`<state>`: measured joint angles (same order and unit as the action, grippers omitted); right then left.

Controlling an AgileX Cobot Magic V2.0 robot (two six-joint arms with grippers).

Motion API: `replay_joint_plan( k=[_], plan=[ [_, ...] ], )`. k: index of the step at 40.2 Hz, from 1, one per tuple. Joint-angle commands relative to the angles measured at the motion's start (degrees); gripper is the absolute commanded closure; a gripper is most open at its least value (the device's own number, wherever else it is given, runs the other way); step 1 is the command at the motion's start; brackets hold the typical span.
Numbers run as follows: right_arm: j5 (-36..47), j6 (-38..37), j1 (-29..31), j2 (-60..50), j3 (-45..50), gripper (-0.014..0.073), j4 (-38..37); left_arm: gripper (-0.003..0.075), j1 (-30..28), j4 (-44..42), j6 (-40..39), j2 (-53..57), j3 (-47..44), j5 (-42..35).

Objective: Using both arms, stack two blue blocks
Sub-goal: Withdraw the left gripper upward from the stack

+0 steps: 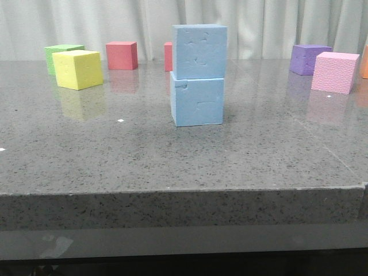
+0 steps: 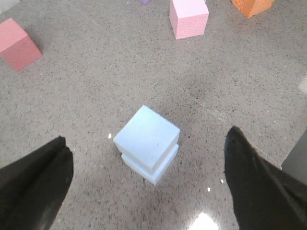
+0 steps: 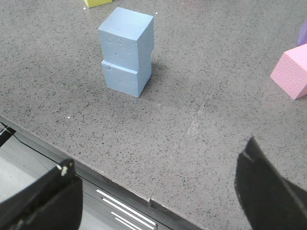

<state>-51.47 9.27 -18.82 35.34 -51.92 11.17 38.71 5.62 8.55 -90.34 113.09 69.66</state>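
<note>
Two pale blue blocks stand stacked at the middle of the table, the upper blue block (image 1: 199, 50) resting squarely on the lower blue block (image 1: 197, 102). The stack also shows in the left wrist view (image 2: 147, 140) and in the right wrist view (image 3: 126, 50). My left gripper (image 2: 147, 158) is open and empty, high above the stack, its fingers (image 2: 41, 172) wide apart on either side. My right gripper (image 3: 158, 167) is open and empty, over the table's front edge, well away from the stack. Neither gripper shows in the front view.
Other cubes stand round the back of the table: yellow (image 1: 78, 69), green (image 1: 60, 53), red (image 1: 122, 55), purple (image 1: 309, 58), pink (image 1: 334, 72). A second red cube (image 1: 168, 56) is partly hidden behind the stack. An orange cube (image 2: 252, 5) lies far right. The table's front edge (image 3: 120, 184) is near my right gripper.
</note>
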Motion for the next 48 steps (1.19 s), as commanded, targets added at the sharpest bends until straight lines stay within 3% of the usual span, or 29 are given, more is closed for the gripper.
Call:
replay_joint_plan(
  k=[1, 13, 24, 34, 42, 45, 48],
  plan=[
    [4.08, 0.15, 0.21, 0.08, -1.29, -0.0052, 0.77, 0.0099, -0.08, -0.44, -0.8, 8.15, -6.31, -7.11],
    [4.08, 0.15, 0.21, 0.08, -1.29, -0.0052, 0.77, 0.0099, -6.47, 3.56, -1.22, 29.17, -36.14, -24.63],
    [4.08, 0.15, 0.21, 0.08, -1.29, -0.0052, 0.77, 0.0099, -14.13, 3.69, -1.22, 49.13, -57.38, -30.85],
    [4.27, 0.15, 0.21, 0.08, -1.29, -0.0052, 0.77, 0.0099, -14.38, 5.37, -1.22, 60.26, -67.36, -30.85],
    [4.19, 0.15, 0.21, 0.08, -1.29, -0.0052, 0.77, 0.0104, -14.38, 5.82, -1.3, 61.52, -69.57, -30.85],
    [3.73, 0.15, 0.21, 0.08, -1.29, -0.0051, 0.77, 0.016, -14.38, 6.38, -1.3, 61.52, -69.66, -31.26],
    [3.58, 0.15, 0.21, 0.08, -1.29, -0.001, 0.77, 0.0291, -14.38, 6.66, -1.3, 61.52, -69.66, -31.64]
  ],
)
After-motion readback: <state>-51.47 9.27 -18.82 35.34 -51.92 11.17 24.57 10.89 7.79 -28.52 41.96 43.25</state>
